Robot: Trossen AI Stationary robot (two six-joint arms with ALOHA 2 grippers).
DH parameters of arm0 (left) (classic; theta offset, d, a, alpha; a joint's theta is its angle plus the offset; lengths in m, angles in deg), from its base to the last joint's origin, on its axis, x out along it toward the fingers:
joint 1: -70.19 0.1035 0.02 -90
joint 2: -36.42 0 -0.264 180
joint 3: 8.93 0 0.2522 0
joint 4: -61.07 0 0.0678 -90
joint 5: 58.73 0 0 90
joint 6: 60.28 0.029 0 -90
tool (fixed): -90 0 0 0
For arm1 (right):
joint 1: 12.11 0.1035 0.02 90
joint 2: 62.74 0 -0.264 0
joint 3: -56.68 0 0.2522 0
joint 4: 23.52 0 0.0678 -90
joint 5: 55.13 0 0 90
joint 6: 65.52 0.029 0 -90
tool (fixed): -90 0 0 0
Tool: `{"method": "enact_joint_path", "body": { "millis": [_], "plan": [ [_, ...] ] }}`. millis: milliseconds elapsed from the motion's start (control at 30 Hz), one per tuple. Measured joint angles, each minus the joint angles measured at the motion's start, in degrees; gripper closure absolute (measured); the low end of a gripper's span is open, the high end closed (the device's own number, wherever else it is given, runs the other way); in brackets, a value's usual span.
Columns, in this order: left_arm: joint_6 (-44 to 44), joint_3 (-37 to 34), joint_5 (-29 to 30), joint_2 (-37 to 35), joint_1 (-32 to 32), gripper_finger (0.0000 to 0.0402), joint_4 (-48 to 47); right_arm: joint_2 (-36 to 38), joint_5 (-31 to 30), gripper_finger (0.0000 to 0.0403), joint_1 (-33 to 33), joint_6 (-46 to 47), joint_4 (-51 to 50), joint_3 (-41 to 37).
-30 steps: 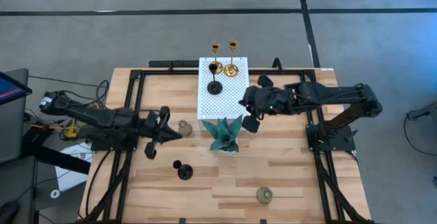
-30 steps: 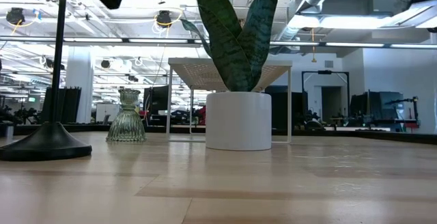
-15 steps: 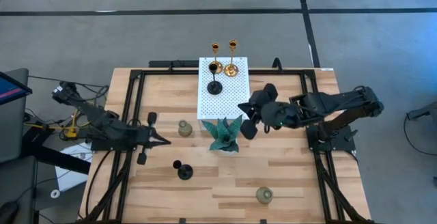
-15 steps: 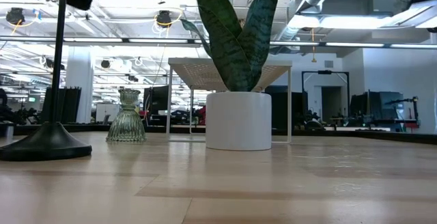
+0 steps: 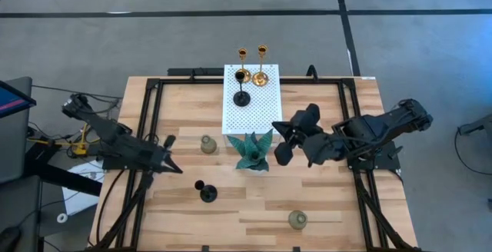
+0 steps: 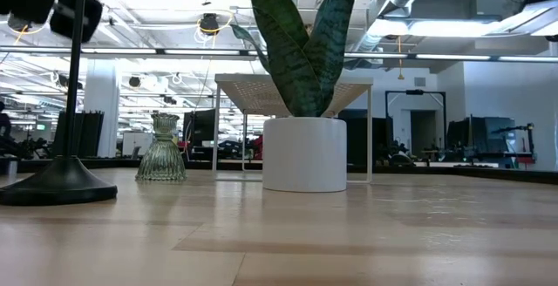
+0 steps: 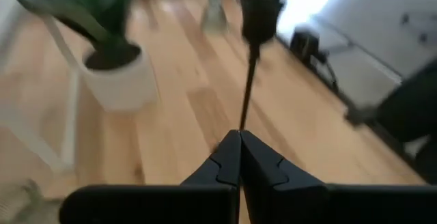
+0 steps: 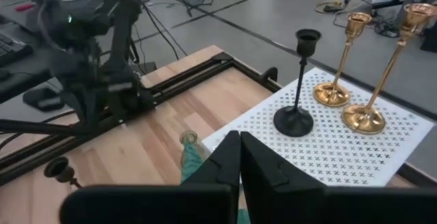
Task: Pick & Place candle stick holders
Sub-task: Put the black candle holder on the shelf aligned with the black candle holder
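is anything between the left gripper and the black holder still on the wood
Nothing visible stands between them. In the high view the left gripper is shut over bare wood, and the black holder stands apart from it toward the table's near edge. The grey-green holder sits off that line, toward the white perforated board.

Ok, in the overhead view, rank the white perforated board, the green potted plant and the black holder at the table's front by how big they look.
1. White perforated board, clearly largest.
2. Green potted plant.
3. Black holder, smallest.
All rest on one table under a straight-down camera, so nearness hardly skews this.
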Motion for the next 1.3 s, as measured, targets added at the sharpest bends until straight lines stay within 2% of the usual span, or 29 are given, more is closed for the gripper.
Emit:
{"method": "enact_joint_path", "body": {
  "millis": [267,467,600,733,900,1300],
  "plan": [
    [0.0,-1.3,-5.4,8.6,0.0,0.0399,4.3,0.0,-1.5,0.0403,-0.1,-0.4,-0.1,0.0],
    [0.2,-1.3,-5.7,11.4,0.0,0.0399,6.5,0.0,-1.5,0.0403,-0.1,-0.4,-0.1,0.0],
    [0.2,-1.6,-5.7,11.9,0.0,0.0399,7.0,0.0,-1.5,0.0403,-0.1,-0.4,-0.1,0.0],
    [0.0,-4.8,-5.7,11.7,0.0,0.0399,7.5,0.0,-1.5,0.0403,0.0,-0.4,-0.1,0.0],
    [-1.6,-8.9,-7.3,11.8,0.0,0.0399,12.8,0.0,-1.5,0.0403,0.0,-0.4,-0.1,0.0],
    [-1.5,-9.3,-7.8,10.9,0.0,0.0396,15.5,0.0,-1.5,0.0403,-0.1,0.5,-0.1,0.0]
  ]
}}
